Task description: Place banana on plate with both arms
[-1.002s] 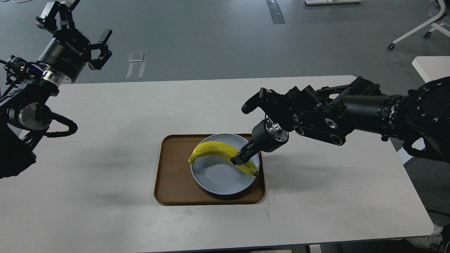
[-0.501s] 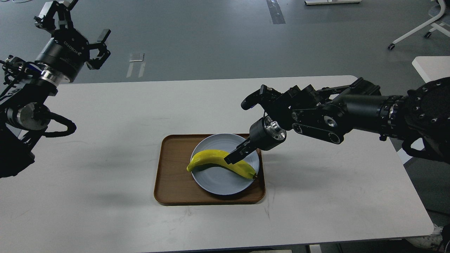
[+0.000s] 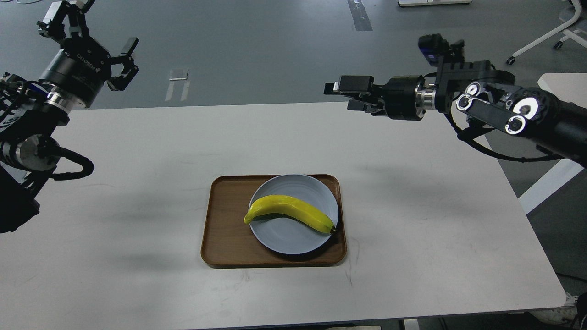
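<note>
Grey floor fills the top of the frame behind our white table (image 3: 137,183), where the tray (image 3: 224,238) sits at lower centre with the plate (image 3: 293,238) on its right half. Half a second ago our right gripper (image 3: 351,94) was down at the banana (image 3: 289,211); now it is up at the upper right, well clear, its fingers spread and empty. The banana lies across the plate, its stem end reaching just past the left rim over the tray and its dark tip at the right rim, so we judge the placing done. Our left gripper (image 3: 87,30) hovers at the upper left, fingers splayed wide, holding nothing. Bare table lies on all sides of the tray, and both arms have free room above it; the table's right edge is near our right arm.
</note>
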Robot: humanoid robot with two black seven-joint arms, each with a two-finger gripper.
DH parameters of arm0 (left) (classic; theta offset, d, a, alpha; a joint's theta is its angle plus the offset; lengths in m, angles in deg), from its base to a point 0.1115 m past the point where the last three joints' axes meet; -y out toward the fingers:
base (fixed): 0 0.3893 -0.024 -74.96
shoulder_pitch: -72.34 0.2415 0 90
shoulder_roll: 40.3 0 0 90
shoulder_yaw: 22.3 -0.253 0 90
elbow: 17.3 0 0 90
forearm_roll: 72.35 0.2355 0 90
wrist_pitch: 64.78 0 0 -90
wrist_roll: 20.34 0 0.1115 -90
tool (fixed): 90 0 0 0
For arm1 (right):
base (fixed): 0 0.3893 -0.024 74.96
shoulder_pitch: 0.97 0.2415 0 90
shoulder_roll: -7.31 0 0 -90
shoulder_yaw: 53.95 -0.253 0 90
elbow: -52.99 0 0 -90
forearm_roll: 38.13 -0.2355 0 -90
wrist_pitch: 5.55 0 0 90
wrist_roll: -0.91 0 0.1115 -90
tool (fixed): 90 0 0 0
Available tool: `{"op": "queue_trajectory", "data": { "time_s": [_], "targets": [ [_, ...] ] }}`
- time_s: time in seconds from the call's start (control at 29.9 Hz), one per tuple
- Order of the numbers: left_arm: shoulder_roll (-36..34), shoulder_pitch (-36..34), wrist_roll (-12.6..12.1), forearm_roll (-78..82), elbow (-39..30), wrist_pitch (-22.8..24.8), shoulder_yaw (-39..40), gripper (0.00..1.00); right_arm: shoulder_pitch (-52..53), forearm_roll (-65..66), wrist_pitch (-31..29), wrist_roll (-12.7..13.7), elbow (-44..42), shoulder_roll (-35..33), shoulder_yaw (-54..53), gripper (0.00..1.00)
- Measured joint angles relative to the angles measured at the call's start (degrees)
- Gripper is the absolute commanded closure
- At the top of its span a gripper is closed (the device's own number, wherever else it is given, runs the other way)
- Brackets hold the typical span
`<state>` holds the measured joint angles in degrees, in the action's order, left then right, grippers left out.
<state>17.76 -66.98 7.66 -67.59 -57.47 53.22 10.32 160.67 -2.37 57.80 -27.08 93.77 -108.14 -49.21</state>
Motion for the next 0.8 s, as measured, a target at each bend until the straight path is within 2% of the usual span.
{"op": "queue_trajectory", "data": {
  "time_s": [0.13,0.3,0.53,0.8],
  "targets": [
    [-0.02,0.08,0.0,-0.11,-0.67,0.0,0.43,0.01,-8.23,-9.98,0.03,0.0,0.07,-4.24,-12.4,0.0],
    [0.06,0.1,0.0,-0.19,-1.57,0.0,0.69,0.01,-17.4,-22.26,0.04,0.01,0.36,-5.87,-23.49,0.0],
    [0.07,2.82,0.0,-0.19,-4.99,0.0,1.01,0.01,-23.56,-31.06,-0.14,0.0,1.76,-5.67,-26.85,0.0],
    [-0.15,7.87,0.0,-0.12,-8.85,0.0,5.3,0.01,-27.41,-32.41,-0.16,0.0,6.55,-4.94,-28.45,0.0]
  ]
}}
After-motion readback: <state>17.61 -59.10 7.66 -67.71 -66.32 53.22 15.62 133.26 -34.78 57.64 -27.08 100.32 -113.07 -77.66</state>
